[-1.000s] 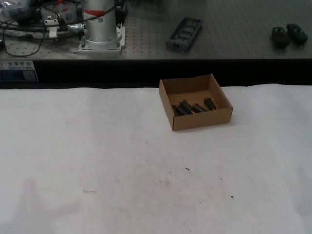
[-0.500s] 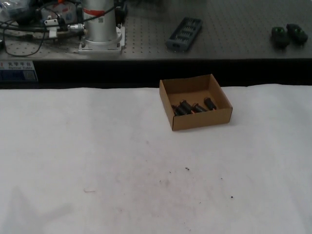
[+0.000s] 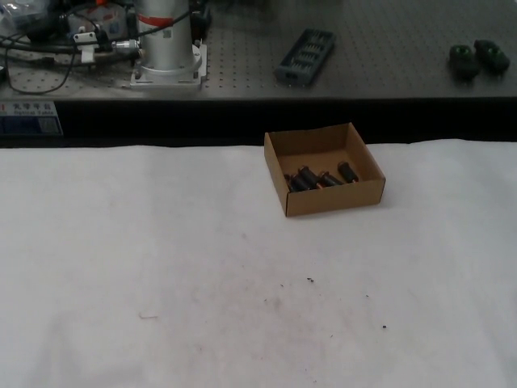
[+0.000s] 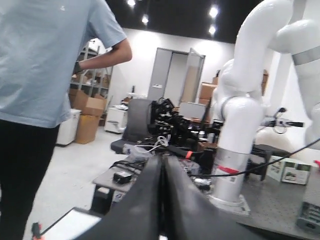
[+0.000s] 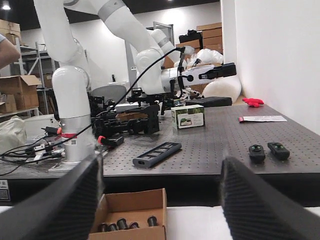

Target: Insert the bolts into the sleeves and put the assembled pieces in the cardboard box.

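Note:
An open cardboard box [image 3: 288, 194] sits on the white sheet near the far edge of the bench, with several dark assembled bolt-and-sleeve pieces [image 3: 319, 179] lying in a row inside. In the right wrist view the cardboard box [image 5: 131, 201] lies ahead and below, the assembled pieces [image 5: 122, 223] along its near wall. My right gripper [image 5: 159, 192] is open, its fingers [image 5: 65, 202] wide apart and holding nothing. My left gripper [image 4: 163, 200] is shut, its dark fingers [image 4: 145, 200] pressed together and raised toward the room, holding nothing.
Behind the sheet is a dark perforated table with a white robot base [image 3: 166, 48], cables, a black slotted tray [image 3: 305, 53] and two small black parts [image 3: 478, 58]. A person [image 4: 45, 100] stands beyond the bench in the left wrist view. The white sheet [image 3: 202, 283] spreads wide.
A faint shadow at the sheet's lower left corner has changed shape. The box and the pieces have not moved.

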Controlling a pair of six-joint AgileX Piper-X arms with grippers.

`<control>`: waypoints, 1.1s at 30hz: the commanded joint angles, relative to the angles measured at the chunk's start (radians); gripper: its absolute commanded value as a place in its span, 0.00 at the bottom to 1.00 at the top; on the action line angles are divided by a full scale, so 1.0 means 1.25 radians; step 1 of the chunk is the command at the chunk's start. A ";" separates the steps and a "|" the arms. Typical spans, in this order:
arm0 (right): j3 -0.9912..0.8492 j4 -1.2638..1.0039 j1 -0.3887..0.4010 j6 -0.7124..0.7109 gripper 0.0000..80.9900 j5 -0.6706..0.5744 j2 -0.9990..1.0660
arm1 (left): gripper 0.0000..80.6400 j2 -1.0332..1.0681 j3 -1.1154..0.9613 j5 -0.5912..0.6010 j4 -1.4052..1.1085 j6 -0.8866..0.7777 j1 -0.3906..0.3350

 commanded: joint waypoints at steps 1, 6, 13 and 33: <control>-0.008 0.003 -0.003 -0.031 0.62 0.024 -0.006 | 0.01 -0.024 -0.011 0.132 0.006 0.016 -0.018; -0.008 0.035 -0.003 -0.031 0.62 0.036 -0.006 | 0.01 -0.024 -0.011 0.208 0.098 -0.003 -0.018; -0.008 0.109 -0.003 -0.031 0.62 0.036 -0.006 | 0.01 -0.023 -0.011 0.209 0.263 -0.015 -0.018; -0.008 0.167 -0.003 -0.030 0.62 0.036 -0.006 | 0.01 -0.023 -0.011 0.227 0.348 -0.116 -0.018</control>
